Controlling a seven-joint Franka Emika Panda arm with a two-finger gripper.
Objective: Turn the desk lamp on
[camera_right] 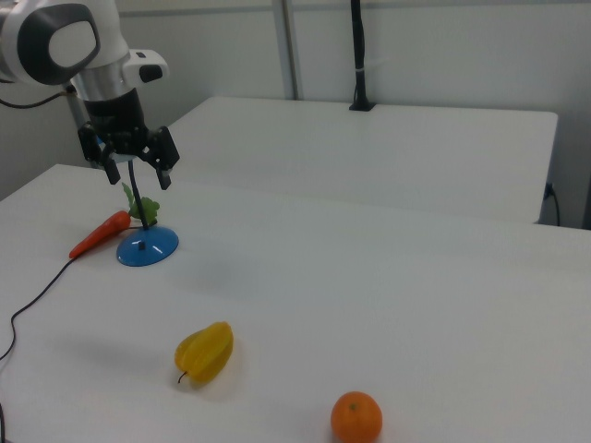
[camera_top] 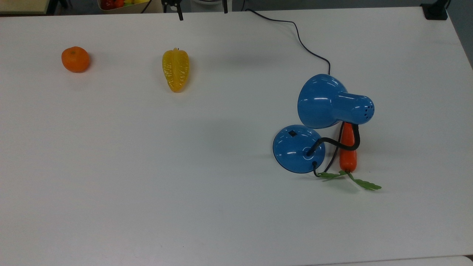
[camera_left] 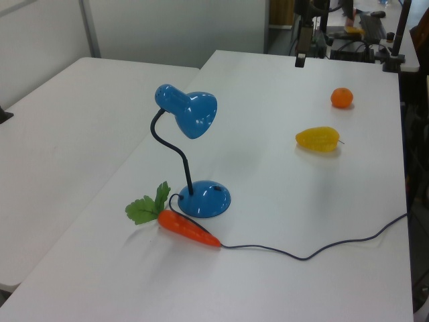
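Note:
The desk lamp stands on the white table, its glossy blue shade bent over on a black neck. A small black switch sits on its round blue base. A thin black cord runs off to the table's far edge in the top view. In the left view the shade points down toward the table's middle, above the base. My gripper hangs open and empty, high above the table. In the right view it covers the shade, above the base. In the top view the gripper is at the upper edge, far from the lamp.
A toy carrot with green leaves lies against the lamp's base, under the neck. A yellow starfruit and an orange lie toward the top view's left. The cord trails across the table in the left view.

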